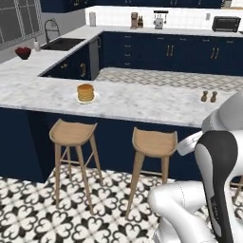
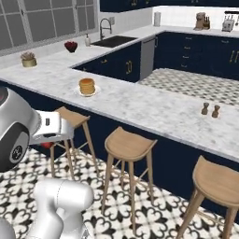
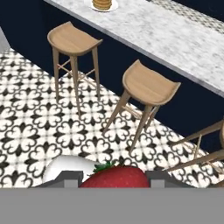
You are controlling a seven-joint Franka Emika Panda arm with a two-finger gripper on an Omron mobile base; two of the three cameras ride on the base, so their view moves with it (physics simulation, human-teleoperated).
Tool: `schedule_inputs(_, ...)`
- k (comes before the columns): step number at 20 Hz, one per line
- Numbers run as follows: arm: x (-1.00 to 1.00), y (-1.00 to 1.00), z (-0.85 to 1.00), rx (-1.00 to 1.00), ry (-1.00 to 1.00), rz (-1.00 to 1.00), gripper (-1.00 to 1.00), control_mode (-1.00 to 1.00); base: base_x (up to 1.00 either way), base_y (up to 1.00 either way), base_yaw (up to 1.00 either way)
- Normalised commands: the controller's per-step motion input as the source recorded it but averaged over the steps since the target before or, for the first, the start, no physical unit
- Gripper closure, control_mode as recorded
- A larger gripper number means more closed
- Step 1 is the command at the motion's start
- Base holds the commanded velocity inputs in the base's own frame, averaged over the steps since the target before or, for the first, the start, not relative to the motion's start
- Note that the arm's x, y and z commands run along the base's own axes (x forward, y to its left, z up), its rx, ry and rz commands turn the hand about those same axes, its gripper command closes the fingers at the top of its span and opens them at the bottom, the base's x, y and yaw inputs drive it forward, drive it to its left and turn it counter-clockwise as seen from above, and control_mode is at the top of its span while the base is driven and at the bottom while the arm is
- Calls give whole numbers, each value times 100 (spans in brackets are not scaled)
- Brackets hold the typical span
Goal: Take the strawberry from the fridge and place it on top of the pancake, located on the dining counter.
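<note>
Two dark fingertips (image 3: 72, 179) pinch the strawberry (image 3: 114, 177) at the bottom of the hand view, carried low over patterned floor. Upper left, the pancake (image 3: 102, 4) waits on the dining counter (image 3: 175, 39), beyond the stools (image 3: 73, 39).

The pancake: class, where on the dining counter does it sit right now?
In the left base view, the pancake sits on its white plate on the dining counter's left part, behind the left wooden stool.

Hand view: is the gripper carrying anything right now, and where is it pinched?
Yes. The gripper holds the strawberry between its two fingertips, clamped on its sides, with the green leaves sticking out at the upper left.
</note>
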Motion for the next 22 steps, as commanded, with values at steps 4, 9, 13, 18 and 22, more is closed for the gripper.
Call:
schedule_inputs(4,0,0,0,0,0,0,100,100,57,53,-17)
schedule_inputs(9,0,0,0,0,0,0,100,100,58,38,-14)
schedule_inputs(13,0,0,0,0,0,0,100,100,46,35,-16)
schedule_inputs(18,0,0,0,0,0,0,100,100,29,58,-32)
schedule_inputs(22,0,0,0,0,0,0,100,100,33,82,-34)
